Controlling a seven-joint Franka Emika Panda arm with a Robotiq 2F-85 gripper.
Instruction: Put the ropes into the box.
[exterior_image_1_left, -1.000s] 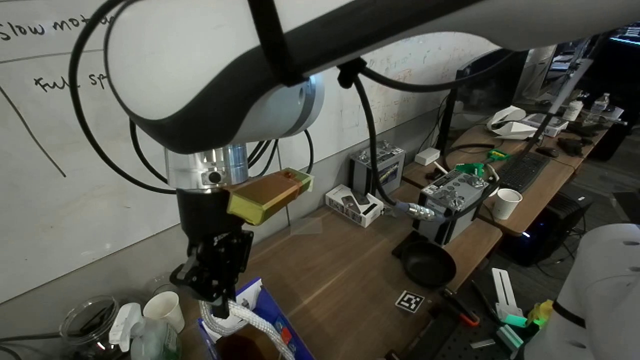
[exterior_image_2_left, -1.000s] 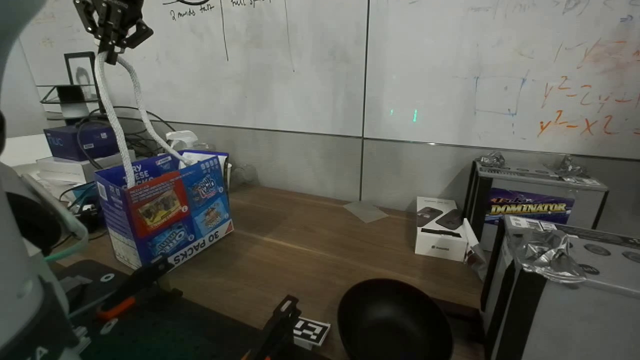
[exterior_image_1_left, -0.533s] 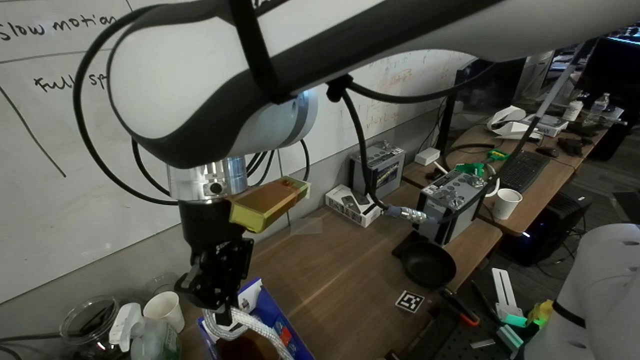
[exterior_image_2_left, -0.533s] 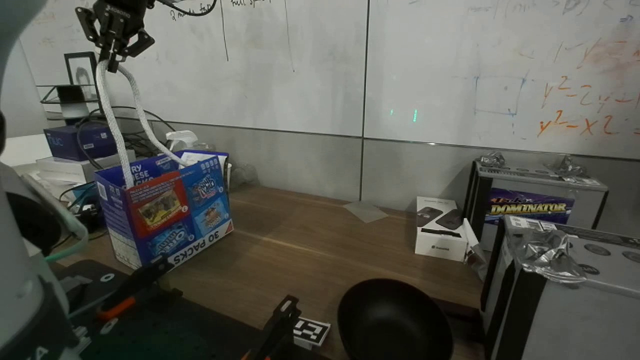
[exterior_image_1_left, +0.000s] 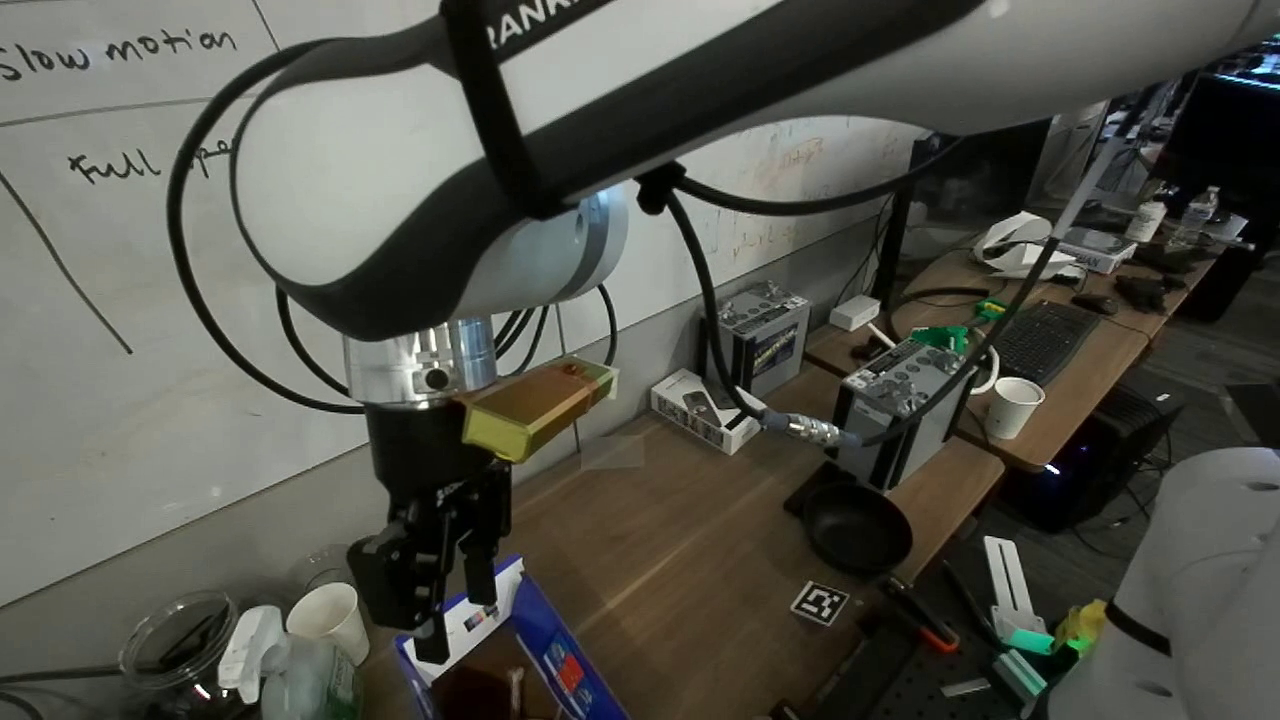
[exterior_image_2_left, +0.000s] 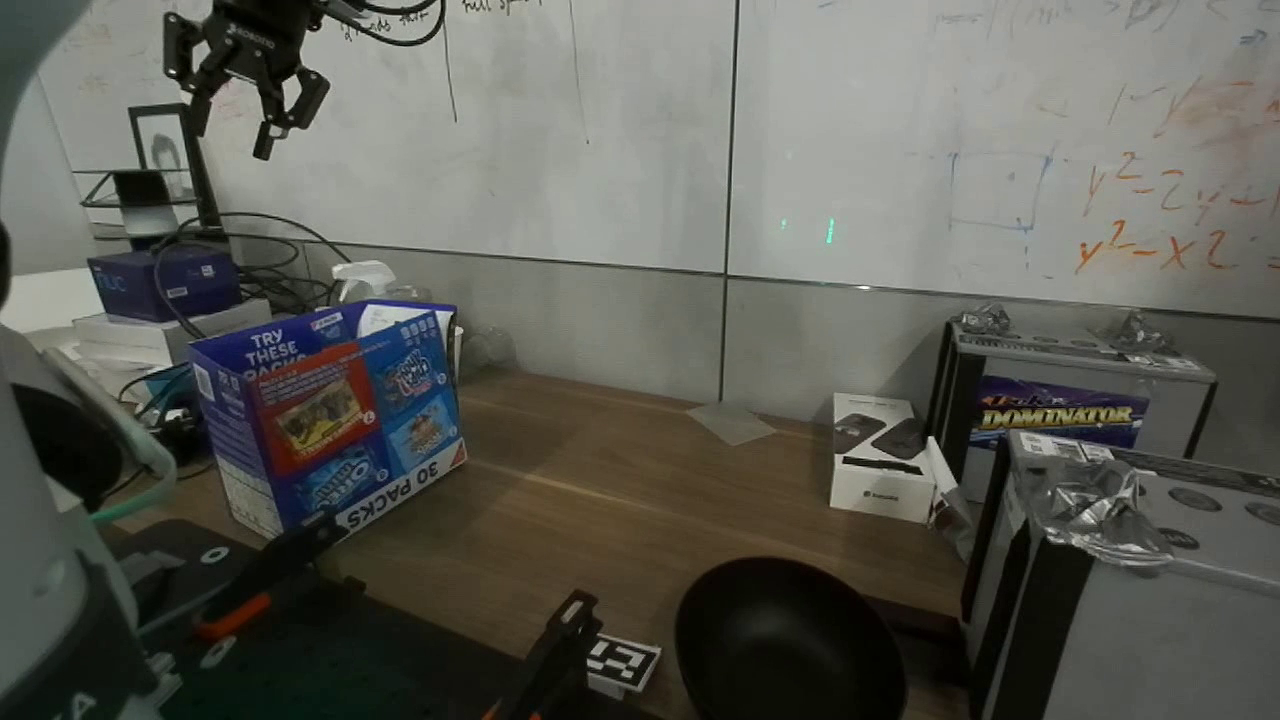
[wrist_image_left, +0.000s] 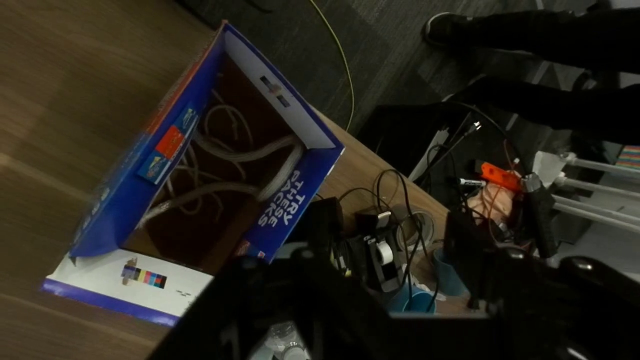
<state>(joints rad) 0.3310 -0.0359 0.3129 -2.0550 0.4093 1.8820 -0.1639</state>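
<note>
Two fingers (exterior_image_2_left: 264, 138) of the gripper (exterior_image_2_left: 231, 130) stand clearly apart, nothing between them and nothing touched, above one open box (exterior_image_2_left: 230, 430). Inside it, in the wrist view, lie the white ropes (wrist_image_left: 283, 174), thick and thin strands overlapping; how many cannot be told. On the table (exterior_image_2_left: 560, 490) two grey units (exterior_image_2_left: 1150, 630), one white carton (exterior_image_2_left: 880, 490), one black bowl (exterior_image_2_left: 790, 650) and one printed tag (exterior_image_2_left: 622, 658) are in sight. One spray bottle (exterior_image_1_left: 305, 685) stands near the box.

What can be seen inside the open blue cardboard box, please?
In the wrist view, a thick white rope and thinner pale cords lie in loose loops inside the blue cardboard box. What lies beneath them is covered, and one blue side wall blocks part of the view.
</note>
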